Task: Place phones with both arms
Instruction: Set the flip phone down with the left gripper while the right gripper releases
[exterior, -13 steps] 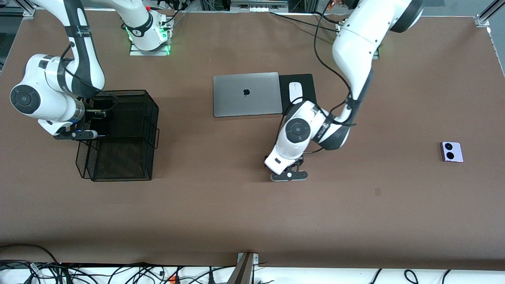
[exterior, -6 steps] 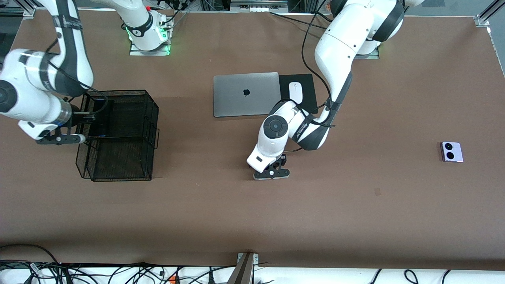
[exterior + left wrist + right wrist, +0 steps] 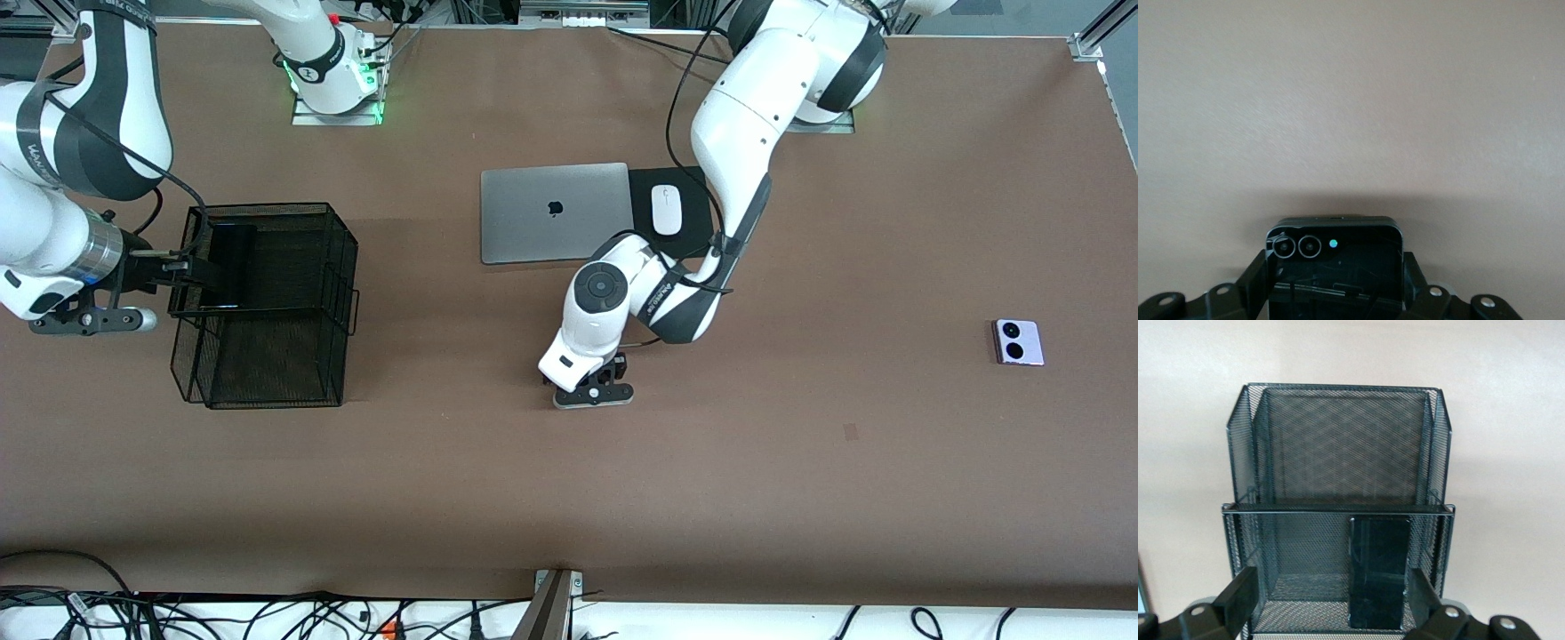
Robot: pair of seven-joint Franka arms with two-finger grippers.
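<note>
Matte brown table (image 3: 800,498), faintly grained, bare across most of its width. Left gripper (image 3: 594,391) low over the middle of that surface, black fingers (image 3: 1258,277) pinching a small squarish black phone (image 3: 1335,263) by its two sides; glossy body with rounded corners, twin ringed lenses and a pale blue dot near the edge that juts out past the fingertips. Right gripper (image 3: 178,286) at the right arm's end of the table, blocky black fingers (image 3: 1239,592) spread wide and touching nothing, poised at the upper rim of a black wire-mesh basket (image 3: 293,356); boxy, fine-woven, see-through walls, stepped into two compartments. Long black slab phone (image 3: 1378,572), smooth and reflective, standing upright inside the compartment nearest those spread fingers, leaning on the mesh wall, seen in the gap between the two fingertips but apart from both. Lavender-white phone (image 3: 1017,341), small, squarish, two black circles on its face, lying flat well apart from both grippers toward the left arm's end of the table. Closed silver laptop (image 3: 556,212), brushed metal with a dark logo, flat beside a black mat (image 3: 695,213) bearing a smooth white oval mouse (image 3: 666,209), both near the left arm's elbow.
</note>
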